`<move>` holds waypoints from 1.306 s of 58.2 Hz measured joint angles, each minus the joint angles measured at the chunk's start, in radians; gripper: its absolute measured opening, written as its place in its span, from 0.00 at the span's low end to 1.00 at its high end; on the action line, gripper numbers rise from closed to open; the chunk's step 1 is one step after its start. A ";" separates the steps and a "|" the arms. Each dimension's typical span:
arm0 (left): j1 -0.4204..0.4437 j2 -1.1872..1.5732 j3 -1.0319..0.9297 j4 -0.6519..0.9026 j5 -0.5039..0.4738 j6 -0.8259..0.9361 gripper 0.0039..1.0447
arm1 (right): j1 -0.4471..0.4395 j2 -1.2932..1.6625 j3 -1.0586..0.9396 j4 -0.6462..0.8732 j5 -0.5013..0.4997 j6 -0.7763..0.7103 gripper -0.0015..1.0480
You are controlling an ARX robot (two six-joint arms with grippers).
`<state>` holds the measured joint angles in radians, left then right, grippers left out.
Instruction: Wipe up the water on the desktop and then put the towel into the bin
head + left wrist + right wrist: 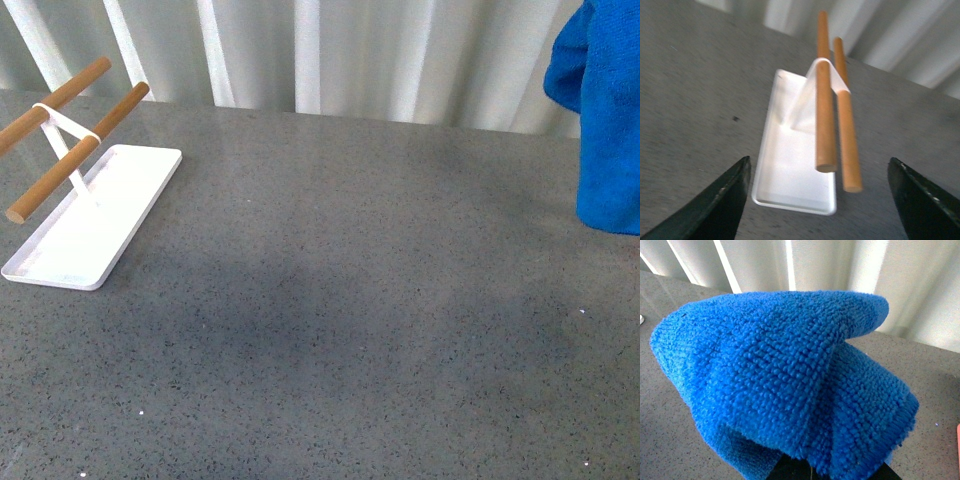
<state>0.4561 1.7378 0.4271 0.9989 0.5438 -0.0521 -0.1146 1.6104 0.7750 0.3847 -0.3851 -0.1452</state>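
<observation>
1. The left jaws are spread wide apart with nothing between them. In the left wrist view the two dark fingers (725, 200) are seen at either side, above the counter (400, 400).
2. The right jaws are almost wholly covered by the towel (780, 380), which fills the right wrist view. Only a small dark part is visible beneath the cloth. The towel is gripped by these jaws and carried clear of the counter.
3. A darker patch (270, 310) is seen on the speckled grey surface, toward the middle of the counter. Whether it is damp or a shadow cannot be determined.
4. The white tray (60, 255) is located by the left edge of the counter, toward the far-left corner. It lies flat and is angled toward the far edge.
5. Two wooden bars (75, 165) are held side by side above the tray by a white support (62, 135). The bars are tilted and project past the tray's far end, as shown in the left wrist view (825, 120).
6. The towel (605, 130) is found at the right edge, toward the far-right corner. It hangs in folds, raised above the surface.
7. A pleated white curtain (350, 50) is seen behind the far edge of the counter.
</observation>
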 joint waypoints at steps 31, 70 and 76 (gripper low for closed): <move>-0.234 -0.491 -0.364 0.164 -0.336 0.044 0.03 | 0.051 -0.008 -0.002 -0.008 0.052 -0.005 0.03; -0.454 -1.164 -0.405 -0.434 -0.541 0.045 0.03 | 0.096 -0.128 -0.068 -0.041 0.096 -0.011 0.03; -0.454 -1.212 -0.405 -0.478 -0.542 0.045 0.03 | 0.093 -0.140 -0.068 -0.055 0.101 -0.015 0.03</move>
<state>0.0025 0.5262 0.0223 0.5209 0.0017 -0.0074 -0.0219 1.4708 0.7067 0.3298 -0.2844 -0.1604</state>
